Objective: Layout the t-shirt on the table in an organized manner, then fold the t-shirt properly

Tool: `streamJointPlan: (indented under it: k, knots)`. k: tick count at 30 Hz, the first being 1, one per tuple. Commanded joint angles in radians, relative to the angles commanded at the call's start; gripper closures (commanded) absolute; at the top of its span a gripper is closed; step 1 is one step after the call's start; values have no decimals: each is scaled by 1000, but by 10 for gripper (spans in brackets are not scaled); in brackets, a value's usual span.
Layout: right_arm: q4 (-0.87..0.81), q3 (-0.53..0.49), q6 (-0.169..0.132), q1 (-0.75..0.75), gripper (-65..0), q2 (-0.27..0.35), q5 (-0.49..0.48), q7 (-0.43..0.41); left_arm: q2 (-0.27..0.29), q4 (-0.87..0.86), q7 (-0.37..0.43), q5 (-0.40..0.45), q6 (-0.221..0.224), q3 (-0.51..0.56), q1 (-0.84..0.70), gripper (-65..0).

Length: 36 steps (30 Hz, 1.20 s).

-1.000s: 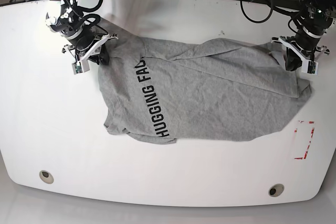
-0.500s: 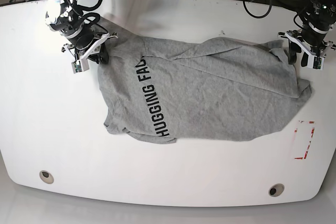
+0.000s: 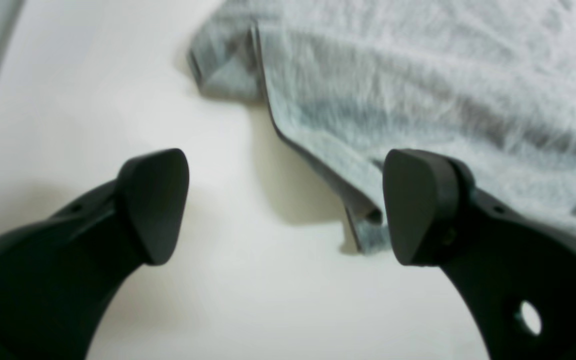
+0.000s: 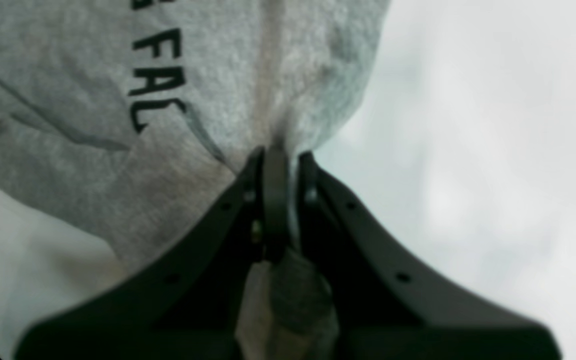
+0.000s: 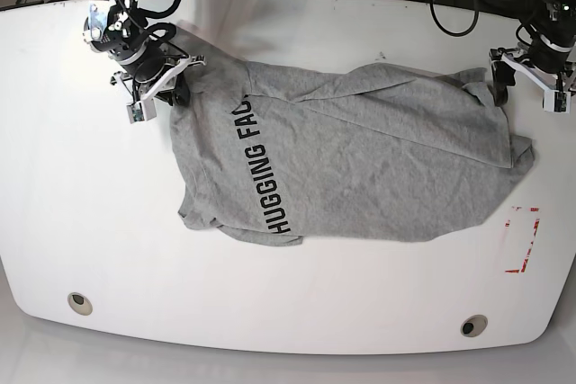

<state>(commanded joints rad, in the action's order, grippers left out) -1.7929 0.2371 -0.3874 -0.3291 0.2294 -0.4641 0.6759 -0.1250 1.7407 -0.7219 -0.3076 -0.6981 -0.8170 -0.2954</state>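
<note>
**Grey t-shirt, spread crumpled on white table: handling and grip notes**

Right gripper (image 5: 164, 89), far left of the base view. Jaws were closed tight on a pinch of grey cloth at the shirt's upper left corner. In the right wrist view the fabric bunched into a narrow fold between the pads, with the letters "FAC" just beyond.

T-shirt (image 5: 351, 159), centre. It lay across the middle of the table (image 5: 90, 222), wrinkled, partly doubled over itself, with a line of black lettering running down its left part. One creased flap crossed the upper middle. The lower edge sat well apart from the two grey grommets (image 5: 79, 302) near the front rim.

Handling, as judged: light, soft and limp, with no stiffness to hold a shape. It would likely drape and drag rather than slide as a piece. Not fragile. The glossy tabletop probably gave little friction, so one pulled corner would draw the rest along. Best holds would be hems and corners, where doubled seams give the pads something to bite.

Left gripper (image 5: 526, 86), far right. Jaws stood wide apart and held nothing. The left wrist view showed the shirt's folded hem edge (image 3: 358, 220) just beside one finger (image 3: 413, 205), bare table between the two pads.

Red dashed mark (image 5: 524, 238), lower right, close beside the shirt's corner.
</note>
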Motion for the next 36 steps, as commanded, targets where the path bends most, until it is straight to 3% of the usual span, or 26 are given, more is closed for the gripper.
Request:
streamJointPlan:
  k: [15, 33, 36]
  knots:
    - [2, 0, 0, 6, 0, 3, 0, 0, 5, -84, 3, 0, 0, 203, 11, -586]
    - [2, 0, -2, 8, 0, 3, 0, 0, 5, -92, 3, 2, 0, 282, 8, -584]
    - [2, 0, -2, 8, 0, 5, 0, 0, 5, -92, 3, 2, 0, 281, 8, -544]
